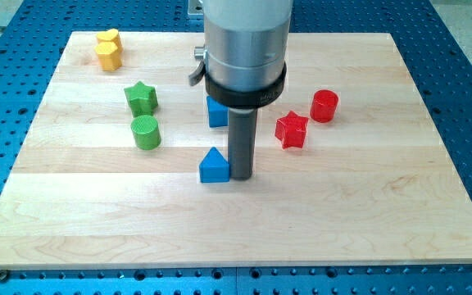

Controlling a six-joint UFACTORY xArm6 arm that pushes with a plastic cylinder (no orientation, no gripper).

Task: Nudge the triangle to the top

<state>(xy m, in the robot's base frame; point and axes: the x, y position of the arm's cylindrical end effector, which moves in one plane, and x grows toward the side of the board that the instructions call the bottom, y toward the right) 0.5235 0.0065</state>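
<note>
A blue triangle block (213, 166) lies near the middle of the wooden board (236, 229). My tip (241, 176) rests on the board right beside the triangle's right side, touching or almost touching it. The rod hangs from a large grey cylinder with a black ring (246, 57) that hides part of the board behind it. A second blue block (216, 112) sits above the triangle, partly hidden by the arm, so its shape is unclear.
A green star (141, 98) and a green cylinder (146, 132) stand to the left. A red star (292, 129) and a red cylinder (324, 106) stand to the right. Two yellow blocks sit near the top left corner.
</note>
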